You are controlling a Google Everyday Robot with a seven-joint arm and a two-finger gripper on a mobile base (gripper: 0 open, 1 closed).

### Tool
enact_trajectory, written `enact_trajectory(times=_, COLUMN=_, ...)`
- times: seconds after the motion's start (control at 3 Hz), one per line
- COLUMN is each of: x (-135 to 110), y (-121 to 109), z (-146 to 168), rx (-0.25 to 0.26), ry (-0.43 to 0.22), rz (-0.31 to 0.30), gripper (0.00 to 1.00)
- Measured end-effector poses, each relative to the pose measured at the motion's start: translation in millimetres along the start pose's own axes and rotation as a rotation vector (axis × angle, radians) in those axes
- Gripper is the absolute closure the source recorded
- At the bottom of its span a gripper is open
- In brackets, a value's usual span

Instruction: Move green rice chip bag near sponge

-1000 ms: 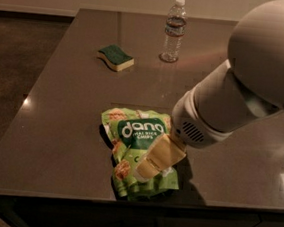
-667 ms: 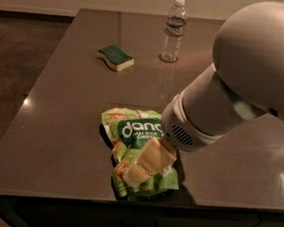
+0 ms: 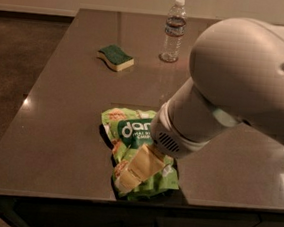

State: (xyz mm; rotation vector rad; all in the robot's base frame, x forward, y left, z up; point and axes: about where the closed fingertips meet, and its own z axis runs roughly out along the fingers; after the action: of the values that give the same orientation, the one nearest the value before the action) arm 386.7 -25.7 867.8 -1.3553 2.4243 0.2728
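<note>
Our gripper is touching the green rice chip bag at the table's near edge; we are not gripping it. The sponge is lying far-left.

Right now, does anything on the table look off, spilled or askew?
Only the chip bag: it lies crumpled and skewed close to the front edge of the table, under the claw. The sponge lies flat and the water bottle stands upright; nothing spilled.

Green rice chip bag: crumpled, flat, "dang" panel up; gripper on its lower half. Sponge: green face up, well apart, 11 o'clock from bag.
</note>
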Motion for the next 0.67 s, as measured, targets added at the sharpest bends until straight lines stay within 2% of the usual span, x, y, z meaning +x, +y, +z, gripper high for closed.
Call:
enact_trajectory(times=0.33, x=4.6, y=-1.3, z=7.6, rx=0.014, ry=0.02, rz=0.009, gripper=0.0)
enact_trajectory(times=0.67, x=6.8, y=-3.6, z=11.3, rx=0.029, ry=0.041, rz=0.006, gripper=0.18)
